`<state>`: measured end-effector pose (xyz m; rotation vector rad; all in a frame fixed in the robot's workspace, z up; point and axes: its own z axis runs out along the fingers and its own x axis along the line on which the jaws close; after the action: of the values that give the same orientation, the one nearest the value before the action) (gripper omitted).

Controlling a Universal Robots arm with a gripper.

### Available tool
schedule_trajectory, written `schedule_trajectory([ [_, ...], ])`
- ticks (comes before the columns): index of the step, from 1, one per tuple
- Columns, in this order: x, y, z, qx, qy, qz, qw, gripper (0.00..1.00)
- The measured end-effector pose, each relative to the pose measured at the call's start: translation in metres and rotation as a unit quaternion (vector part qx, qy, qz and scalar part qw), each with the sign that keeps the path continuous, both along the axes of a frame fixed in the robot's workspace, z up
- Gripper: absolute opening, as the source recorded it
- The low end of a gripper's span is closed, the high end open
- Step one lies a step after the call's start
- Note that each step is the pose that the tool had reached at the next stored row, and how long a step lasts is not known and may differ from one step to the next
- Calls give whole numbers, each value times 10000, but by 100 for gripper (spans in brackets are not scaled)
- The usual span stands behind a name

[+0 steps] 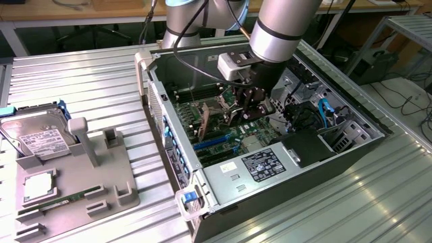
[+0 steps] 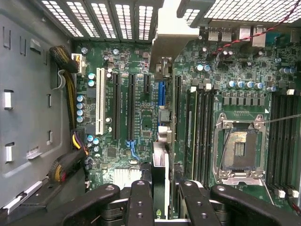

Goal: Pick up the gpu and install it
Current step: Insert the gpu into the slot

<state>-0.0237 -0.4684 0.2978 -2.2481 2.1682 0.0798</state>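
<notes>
My gripper (image 1: 251, 107) is down inside the open computer case (image 1: 169, 126), over the green motherboard (image 1: 240, 134). In the wrist view its black fingers (image 2: 141, 202) are shut on the gpu (image 2: 160, 165), which I see edge-on as a thin card running away from the gripper (image 2: 167, 205). The card's silver end bracket (image 2: 170, 40) reaches the slotted rear wall of the case. The card hangs in line with the blue expansion slot (image 2: 161, 94), beside two black slots (image 2: 123, 106). Whether its edge touches the slot I cannot tell.
A grey holder (image 1: 81, 187) on the exterior view's left carries a silver hard drive (image 1: 37, 136), a processor (image 1: 39, 185) and a narrow green RAM stick (image 1: 68, 198). Inside the case are the empty CPU socket (image 2: 240, 150), memory slots (image 2: 200, 132), cable bundles (image 2: 70, 61) and the power supply (image 1: 266, 164).
</notes>
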Motion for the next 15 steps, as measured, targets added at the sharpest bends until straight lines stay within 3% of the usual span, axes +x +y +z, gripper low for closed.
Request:
schedule_trajectory([
  [15,-11,-17,-85,5,0,0,10000,27],
])
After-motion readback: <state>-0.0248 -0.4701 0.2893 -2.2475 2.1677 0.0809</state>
